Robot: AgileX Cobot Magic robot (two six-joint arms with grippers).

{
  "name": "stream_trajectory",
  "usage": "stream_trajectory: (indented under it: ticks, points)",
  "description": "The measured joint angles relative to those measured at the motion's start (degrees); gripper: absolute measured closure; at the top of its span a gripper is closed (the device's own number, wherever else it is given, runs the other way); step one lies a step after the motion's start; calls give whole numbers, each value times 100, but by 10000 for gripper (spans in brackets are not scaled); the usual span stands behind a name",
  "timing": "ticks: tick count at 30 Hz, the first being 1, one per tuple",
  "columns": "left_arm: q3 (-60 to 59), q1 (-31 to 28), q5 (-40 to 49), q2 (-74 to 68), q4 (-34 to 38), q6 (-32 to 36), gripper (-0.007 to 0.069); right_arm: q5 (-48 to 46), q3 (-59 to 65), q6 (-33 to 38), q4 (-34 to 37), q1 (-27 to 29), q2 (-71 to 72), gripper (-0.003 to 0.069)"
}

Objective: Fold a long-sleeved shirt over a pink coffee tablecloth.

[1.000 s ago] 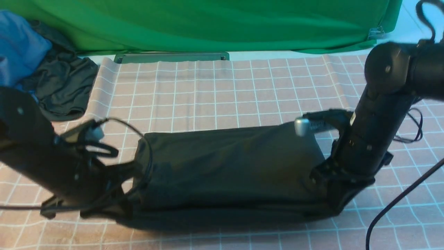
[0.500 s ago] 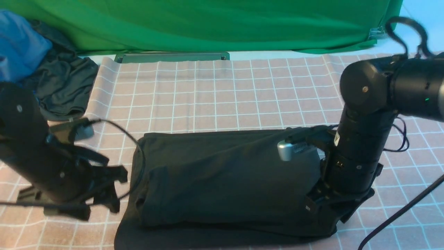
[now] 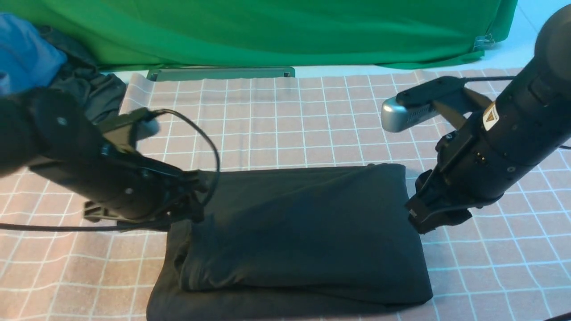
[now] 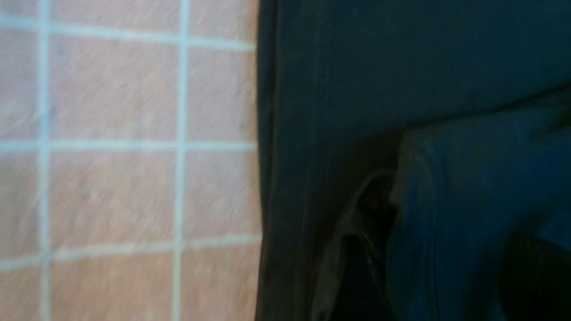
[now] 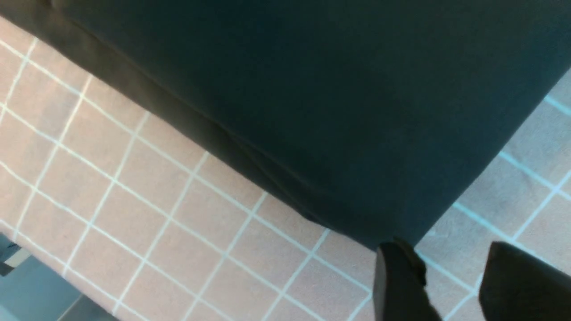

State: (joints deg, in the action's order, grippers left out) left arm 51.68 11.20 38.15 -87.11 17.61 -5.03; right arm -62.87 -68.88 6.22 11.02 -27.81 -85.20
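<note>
The long-sleeved shirt (image 3: 294,232) lies folded into a black rectangle on the pink coffee tablecloth (image 3: 285,120), near the front edge. My left gripper (image 3: 192,200) hovers over the shirt's left edge. In the left wrist view its two dark fingers stand wide apart above the black shirt (image 4: 401,89), so the left gripper (image 4: 446,276) is open. My right gripper (image 3: 428,218) hangs just off the shirt's right edge. It is open too: the right gripper (image 5: 450,267) shows only the tablecloth (image 5: 134,187) between its fingers, next to a corner of the shirt (image 5: 312,89).
A blue garment (image 3: 24,55) and a dark garment (image 3: 96,96) are heaped at the back left. The green backdrop (image 3: 267,31) hangs behind, with a grey-green bar (image 3: 221,73) at its foot. A black cable (image 3: 44,227) trails from the left arm.
Both grippers opened and let go of the shirt's edge, which now lies folded flat. The left arm moved in over the shirt's left edge; the right arm lifted up.
</note>
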Motion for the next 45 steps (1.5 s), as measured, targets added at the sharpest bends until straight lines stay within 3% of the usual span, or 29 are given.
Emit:
stream_trajectory:
  ticks: [5,9,13,16,31,38,45]
  points:
    - [0,152,-461,-500,0,86,220,70,0,22,0,0,4,354]
    - [0,155,-499,-773,0,112,278,148,0,66,0,0,6,354]
    - [0,155,-493,-868,5,297,515,161,0,156,-2,0,6,354]
    - [23,155,-432,-757,-6,345,590,161,0,243,-2,0,6,354]
    - [276,155,-272,-137,-1060,281,594,277,0,306,-2,0,6,354]
    - [276,155,-128,-304,-1049,253,590,334,0,306,-2,0,6,354]
    - [276,155,-23,-252,-1428,-486,487,334,0,295,-2,0,6,354]
